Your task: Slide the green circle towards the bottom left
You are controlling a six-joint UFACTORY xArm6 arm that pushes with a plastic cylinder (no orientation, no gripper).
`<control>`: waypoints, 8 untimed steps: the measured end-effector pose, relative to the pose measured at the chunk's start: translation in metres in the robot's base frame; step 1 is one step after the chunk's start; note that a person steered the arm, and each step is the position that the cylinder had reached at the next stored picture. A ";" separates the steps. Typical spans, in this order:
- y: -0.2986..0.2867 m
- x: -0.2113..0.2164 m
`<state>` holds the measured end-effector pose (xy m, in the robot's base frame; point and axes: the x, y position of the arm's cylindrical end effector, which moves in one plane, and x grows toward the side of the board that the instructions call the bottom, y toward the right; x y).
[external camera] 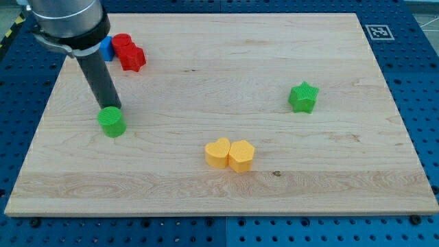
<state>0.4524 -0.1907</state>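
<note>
The green circle (111, 121) is a short green cylinder at the view's left, about mid-height on the wooden board (219, 185). My tip (113, 107) stands right at the circle's upper edge, touching or nearly touching it. The dark rod rises from there to the view's upper left, where the arm's body hides part of the board.
A red cylinder (123, 44) and a red star-like block (132, 58) sit at the upper left, with a blue block (107, 48) partly hidden behind the rod. A green star (303, 97) lies at the right. A yellow heart (218, 152) and a yellow hexagon (241, 155) touch at lower centre.
</note>
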 end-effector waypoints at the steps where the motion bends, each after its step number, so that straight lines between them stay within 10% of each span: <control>1: -0.010 0.010; 4: 0.040 -0.035; 8: -0.013 0.076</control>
<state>0.5284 -0.2035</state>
